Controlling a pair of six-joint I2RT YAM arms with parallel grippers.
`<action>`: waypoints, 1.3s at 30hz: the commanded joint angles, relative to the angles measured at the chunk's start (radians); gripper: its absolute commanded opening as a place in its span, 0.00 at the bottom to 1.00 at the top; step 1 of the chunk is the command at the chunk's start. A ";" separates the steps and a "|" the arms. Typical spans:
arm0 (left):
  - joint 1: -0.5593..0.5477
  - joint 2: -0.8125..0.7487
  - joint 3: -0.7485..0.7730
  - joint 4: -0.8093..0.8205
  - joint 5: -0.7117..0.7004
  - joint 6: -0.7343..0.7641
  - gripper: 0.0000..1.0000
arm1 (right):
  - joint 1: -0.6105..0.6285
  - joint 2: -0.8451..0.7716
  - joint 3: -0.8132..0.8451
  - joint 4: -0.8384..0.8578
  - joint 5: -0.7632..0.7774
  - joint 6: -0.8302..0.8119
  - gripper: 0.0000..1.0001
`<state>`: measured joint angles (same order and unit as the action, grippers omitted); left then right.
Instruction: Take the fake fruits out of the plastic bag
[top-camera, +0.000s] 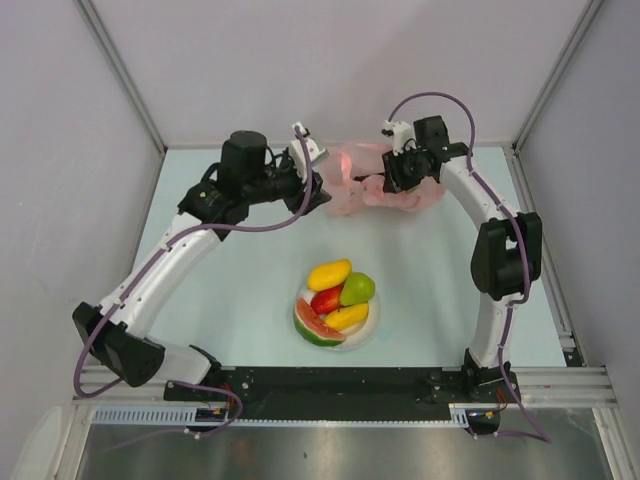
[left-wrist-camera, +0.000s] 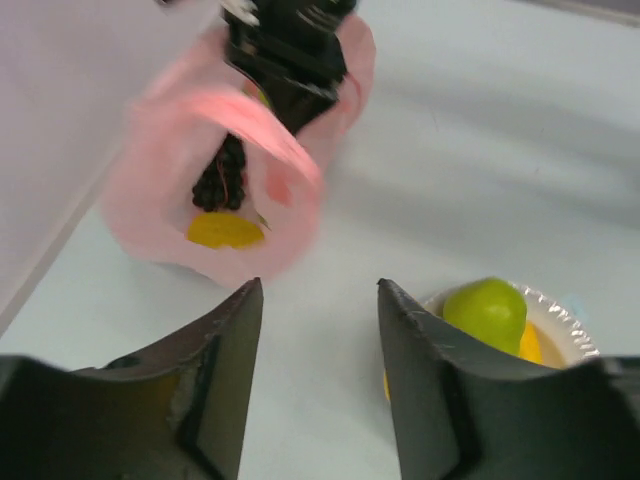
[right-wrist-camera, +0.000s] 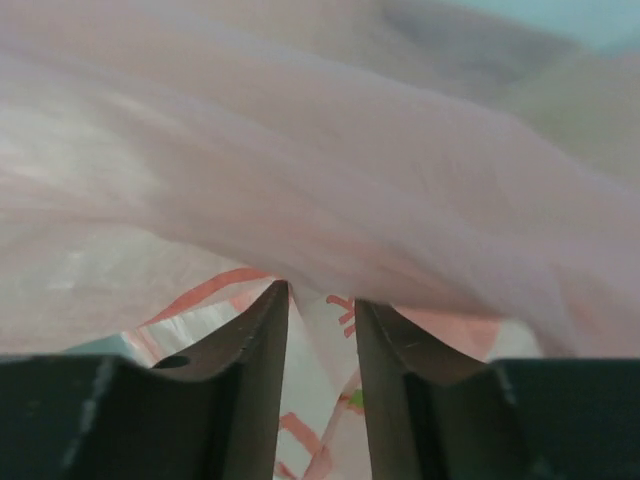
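Note:
The pink plastic bag (top-camera: 372, 185) lies at the back of the table, and its mouth (left-wrist-camera: 215, 150) faces my left wrist camera. Inside it I see a dark grape bunch (left-wrist-camera: 222, 175) and a yellow fruit (left-wrist-camera: 224, 230). My left gripper (top-camera: 318, 192) (left-wrist-camera: 318, 298) is open and empty, just in front of the bag's mouth. My right gripper (top-camera: 385, 185) (right-wrist-camera: 320, 300) is at the bag's far side. Its fingers stand a little apart, with a fold of bag film (right-wrist-camera: 325, 330) between them. A yellow-orange mango (top-camera: 329, 273), green pear (top-camera: 358, 289), red mango (top-camera: 326, 299), another yellow fruit (top-camera: 347, 316) and watermelon slice (top-camera: 316, 328) lie in the white bowl (top-camera: 373, 322).
The bowl sits at the table's middle, toward the near edge, and its green pear (left-wrist-camera: 487, 312) shows by my left gripper's right finger. Grey walls close in the table on the left, back and right. The black arm-base rail (top-camera: 340, 385) runs along the near edge.

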<state>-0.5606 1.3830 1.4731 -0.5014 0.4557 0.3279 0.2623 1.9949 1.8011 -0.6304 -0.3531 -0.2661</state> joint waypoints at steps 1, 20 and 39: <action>0.005 0.004 0.127 0.009 0.032 -0.073 0.59 | -0.037 -0.134 -0.045 -0.068 -0.203 0.082 0.42; 0.113 0.059 0.005 0.040 0.473 -0.280 0.67 | 0.031 -0.099 -0.045 0.044 -0.107 0.140 0.45; 0.041 0.235 0.052 0.353 0.161 -0.544 0.90 | 0.110 -0.013 0.003 0.074 0.106 0.088 0.42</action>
<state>-0.5201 1.5600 1.4364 -0.2367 0.7433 -0.1509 0.3573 2.0346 1.8366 -0.5987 -0.2848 -0.1665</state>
